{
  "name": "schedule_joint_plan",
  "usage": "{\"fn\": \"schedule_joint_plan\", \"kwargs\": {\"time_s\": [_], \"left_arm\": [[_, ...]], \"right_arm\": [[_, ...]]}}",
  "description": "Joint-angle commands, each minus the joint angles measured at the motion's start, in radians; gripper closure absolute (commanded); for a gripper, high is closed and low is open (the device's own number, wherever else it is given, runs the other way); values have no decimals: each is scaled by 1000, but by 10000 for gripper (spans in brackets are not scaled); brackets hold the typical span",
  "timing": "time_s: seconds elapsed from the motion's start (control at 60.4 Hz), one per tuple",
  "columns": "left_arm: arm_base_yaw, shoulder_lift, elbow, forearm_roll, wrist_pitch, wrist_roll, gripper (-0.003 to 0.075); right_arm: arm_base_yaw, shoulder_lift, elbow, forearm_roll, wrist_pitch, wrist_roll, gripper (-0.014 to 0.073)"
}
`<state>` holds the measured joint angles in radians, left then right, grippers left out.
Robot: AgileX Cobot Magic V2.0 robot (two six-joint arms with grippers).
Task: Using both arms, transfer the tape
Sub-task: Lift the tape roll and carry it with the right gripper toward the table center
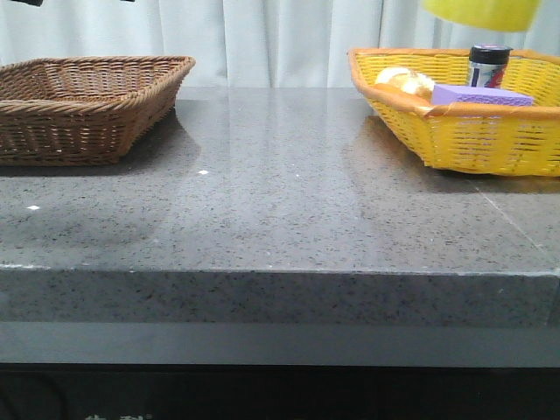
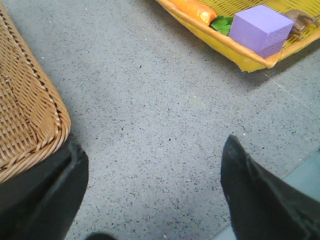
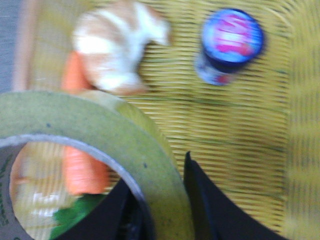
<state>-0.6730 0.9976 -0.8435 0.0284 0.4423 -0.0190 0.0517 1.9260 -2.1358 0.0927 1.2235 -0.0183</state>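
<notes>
The right hand (image 3: 160,200) is clamped on the wall of the tape (image 3: 100,135), held in the air above the yellow basket (image 1: 490,140) at the tabletop's (image 1: 280,201) far right corner. The left hand (image 2: 150,190) hangs wide open, empty, beside the brown basket (image 2: 25,115).
</notes>
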Motion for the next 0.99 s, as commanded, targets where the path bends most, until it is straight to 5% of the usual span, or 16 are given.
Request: {"fn": "schedule_joint_plan", "kwargs": {"time_s": [0.0,0.497,0.977], "left_arm": [[-10,-8,-37,-6,-68,1,176],[-10,27,-37,-6,-72,1,176],[-10,27,-37,-6,-72,1,176]], "right_arm": [[67,-81,-36,24,-59,-22,442],[412,-15,-34,-10,-21,-87,442],[483,151,-34,-93,-15,-87,442]]}}
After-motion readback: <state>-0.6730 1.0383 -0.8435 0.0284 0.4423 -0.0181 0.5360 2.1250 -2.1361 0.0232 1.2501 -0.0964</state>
